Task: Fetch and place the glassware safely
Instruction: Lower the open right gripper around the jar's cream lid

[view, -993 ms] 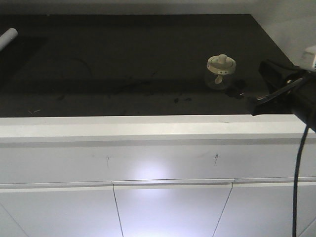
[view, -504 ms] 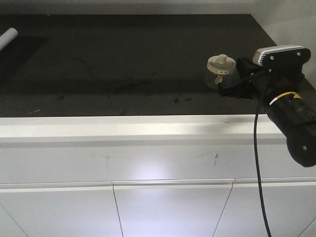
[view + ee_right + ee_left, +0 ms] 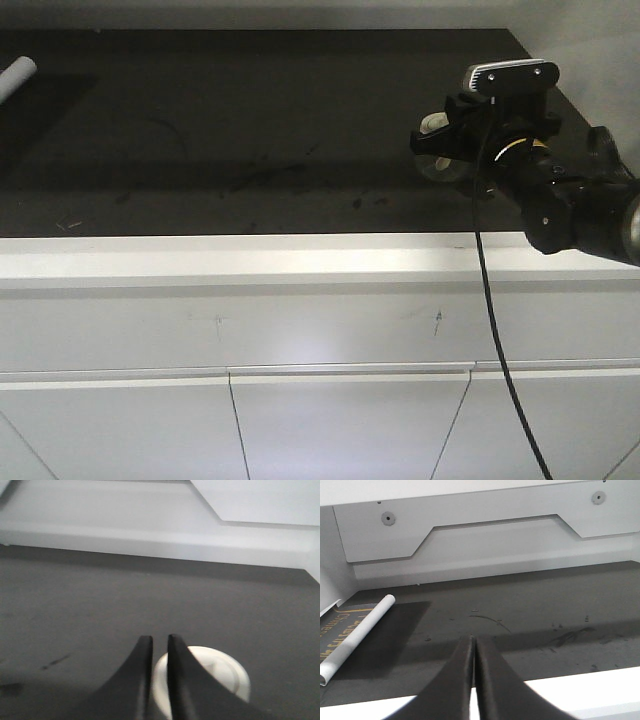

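The small squat glass jar (image 3: pixel 431 165) stands near the right end of the dark, matte, scuffed countertop (image 3: pixel 250 120), close to its white front edge; from the front only a sliver of its clear body and pale rim shows past the right gripper (image 3: pixel 420 140); the right wrist view shows its round off-white lid (image 3: pixel 220 672), smooth and slightly blurred, just under the two black, tapering fingers (image 3: pixel 144 647); these stand almost together with a thin slit between them, pinching nothing; the left gripper (image 3: pixel 472 642) has its black curved fingers pressed flat against each other above the counter's front edge; a white tube (image 3: pixel 360 630) lies at the far left on a dark sheet; a black cable (image 3: pixel 487 330) hangs down over the glossy white cabinet front (image 3: pixel 320 300); half a second ago the right gripper sat lower and beside the jar with the lid in plain view; now it has moved up and left, covering most of the jar, which has not shifted.
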Robot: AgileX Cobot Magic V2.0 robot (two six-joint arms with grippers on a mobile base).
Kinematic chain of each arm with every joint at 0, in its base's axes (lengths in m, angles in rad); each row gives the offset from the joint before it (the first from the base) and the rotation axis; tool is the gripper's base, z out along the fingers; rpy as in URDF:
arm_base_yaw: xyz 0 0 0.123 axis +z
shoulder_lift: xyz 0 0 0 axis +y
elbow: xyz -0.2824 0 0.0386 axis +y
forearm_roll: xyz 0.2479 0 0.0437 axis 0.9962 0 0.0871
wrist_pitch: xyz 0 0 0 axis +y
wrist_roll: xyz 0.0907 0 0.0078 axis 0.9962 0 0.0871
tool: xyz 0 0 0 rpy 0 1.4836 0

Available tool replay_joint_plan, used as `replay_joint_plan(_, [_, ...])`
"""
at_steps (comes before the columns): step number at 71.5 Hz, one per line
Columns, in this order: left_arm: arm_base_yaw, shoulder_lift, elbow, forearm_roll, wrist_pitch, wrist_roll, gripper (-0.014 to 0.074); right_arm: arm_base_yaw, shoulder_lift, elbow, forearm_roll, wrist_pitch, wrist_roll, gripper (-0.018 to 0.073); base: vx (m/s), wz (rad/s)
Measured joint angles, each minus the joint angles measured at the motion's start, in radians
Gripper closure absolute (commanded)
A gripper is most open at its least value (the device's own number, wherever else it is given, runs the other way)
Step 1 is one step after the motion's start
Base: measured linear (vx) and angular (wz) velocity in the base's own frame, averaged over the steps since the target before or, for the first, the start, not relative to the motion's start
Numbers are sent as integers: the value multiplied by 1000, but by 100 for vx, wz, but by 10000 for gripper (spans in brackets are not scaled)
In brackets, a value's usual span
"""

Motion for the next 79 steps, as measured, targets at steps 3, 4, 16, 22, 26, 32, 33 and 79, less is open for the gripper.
replay_joint_plan(3, [0,0,0,0,0,0,603,-15,10,-12,1,3,0,286,0,0])
replay_joint_plan(4, [0,0,0,0,0,0,603,-18,13,-15,1,5,0,275,0,0])
replay_joint_plan(16, [0,0,0,0,0,0,603,-44,39,-66,-33,29,0,54,0,0])
replay_joint_plan(22, [0,0,0,0,0,0,603,-44,54,-95,-87,56,2,12,0,0])
replay_joint_plan(26, [0,0,0,0,0,0,603,-41,70,-117,-108,71,9,11,0,0])
replay_joint_plan(32, [0,0,0,0,0,0,603,-41,97,-145,-119,85,25,14,0,0])
replay_joint_plan(33, [0,0,0,0,0,0,603,-41,102,-150,-119,86,28,15,0,0])
replay_joint_plan(79, [0,0,0,0,0,0,603,-41,282,-335,-29,87,35,43,0,0])
